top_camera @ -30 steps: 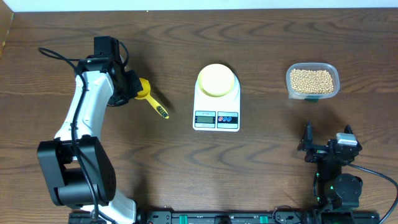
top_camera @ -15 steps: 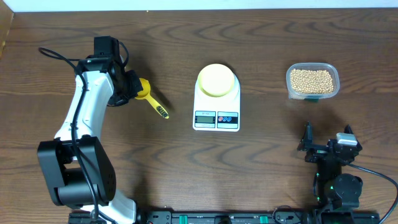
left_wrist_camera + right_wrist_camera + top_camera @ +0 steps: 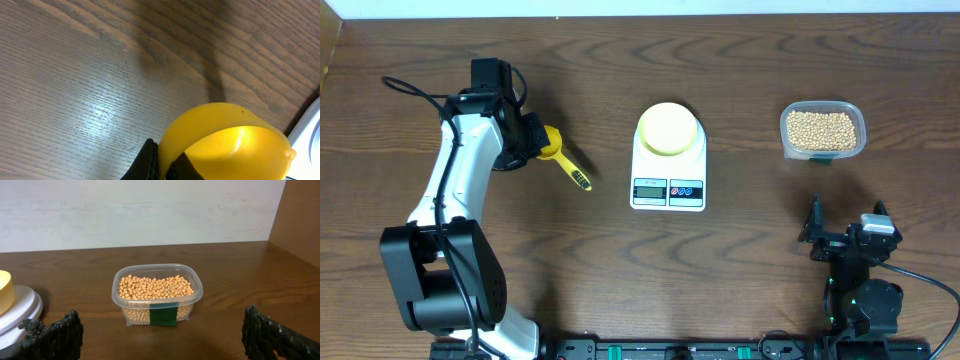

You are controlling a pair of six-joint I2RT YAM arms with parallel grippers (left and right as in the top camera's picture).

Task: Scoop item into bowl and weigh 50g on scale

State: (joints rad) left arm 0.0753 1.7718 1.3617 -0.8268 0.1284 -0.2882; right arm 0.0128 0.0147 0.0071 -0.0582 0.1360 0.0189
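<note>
A bright yellow scoop (image 3: 560, 155) is held left of the scale, its handle pointing toward the front right. My left gripper (image 3: 533, 143) is shut on the scoop's cup. In the left wrist view one black finger sits outside and one inside the scoop (image 3: 225, 140) wall, with the left gripper (image 3: 162, 161) low over the wood. The pale yellow-green bowl (image 3: 669, 128) stands on the white scale (image 3: 668, 190). The beans (image 3: 822, 128) fill a clear tub (image 3: 157, 297) at the back right. My right gripper (image 3: 160, 335) is open, facing the tub from the front, nothing between its fingers.
The scale's display and buttons face the front edge. In the right wrist view the bowl (image 3: 4, 292) and scale (image 3: 20, 307) show at the far left. A pale wall runs behind the table. The right gripper (image 3: 847, 225) sits near the front right edge.
</note>
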